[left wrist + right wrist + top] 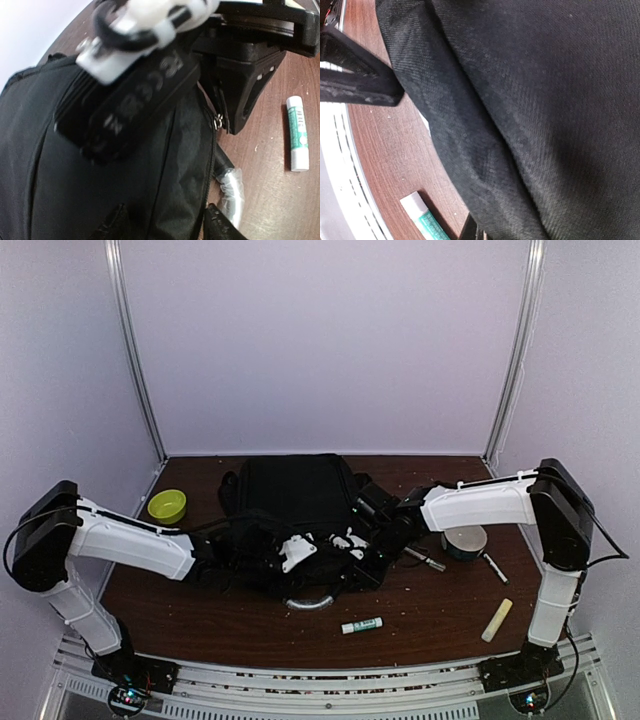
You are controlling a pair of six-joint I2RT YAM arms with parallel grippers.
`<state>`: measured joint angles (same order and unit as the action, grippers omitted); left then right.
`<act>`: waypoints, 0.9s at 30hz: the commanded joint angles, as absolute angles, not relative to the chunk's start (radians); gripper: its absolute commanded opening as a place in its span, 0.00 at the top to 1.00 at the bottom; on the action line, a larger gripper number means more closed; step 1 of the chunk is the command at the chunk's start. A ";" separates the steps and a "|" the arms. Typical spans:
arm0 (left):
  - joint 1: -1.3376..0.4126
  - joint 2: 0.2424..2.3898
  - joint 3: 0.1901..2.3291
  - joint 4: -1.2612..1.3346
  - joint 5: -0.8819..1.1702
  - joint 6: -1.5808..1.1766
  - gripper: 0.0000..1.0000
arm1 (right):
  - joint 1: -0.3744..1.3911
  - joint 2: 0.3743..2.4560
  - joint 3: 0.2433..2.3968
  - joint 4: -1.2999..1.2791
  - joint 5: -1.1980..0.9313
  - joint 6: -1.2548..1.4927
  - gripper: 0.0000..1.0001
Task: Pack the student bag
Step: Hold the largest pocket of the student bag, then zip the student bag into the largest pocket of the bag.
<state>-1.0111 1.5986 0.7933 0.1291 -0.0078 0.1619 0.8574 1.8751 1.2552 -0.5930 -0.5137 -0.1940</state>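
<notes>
A large black soft fabric backpack [290,495] lies flat in the middle of the brown wooden worktop [420,630], its grey curved handle [310,602] at the near end. Both white arms reach in over that end. The left gripper [298,552] hangs just above the fabric beside a zip, its black fingers [130,110] set partly apart with black fabric seen between them. The right gripper [372,552] is at a zip pull on the bag's near edge with its fingers closed. Its wrist view is filled with black weave beside one finger [355,80], so it cannot be told whether a fold of cloth is pinched.

A white-and-green glue stick [361,625] lies on the bare wood just in front of the handle. A pale yellow stick [497,620] sits near the right arm's base. A round grey tin [465,540] stands right of the bag, and a lime-green bowl [167,506] sits at its left rear.
</notes>
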 commanded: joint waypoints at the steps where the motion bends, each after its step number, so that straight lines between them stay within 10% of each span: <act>1: -1.015 1.641 0.857 0.144 0.002 0.235 0.55 | 0.856 1.839 1.236 -0.605 -0.551 -0.189 1.00; 11: -1.015 1.625 0.866 0.040 -0.001 0.230 0.99 | 0.725 1.821 1.196 -0.626 -0.550 -0.198 1.00; 27: -1.015 1.469 0.758 0.014 0.010 0.241 1.00 | 0.589 1.951 1.350 -0.655 -0.424 -0.211 1.00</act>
<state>-1.0145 1.5227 0.7864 0.0357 0.0044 0.2348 0.6163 1.9121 1.2865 -0.6216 -0.5045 -0.2039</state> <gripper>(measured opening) 0.017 0.025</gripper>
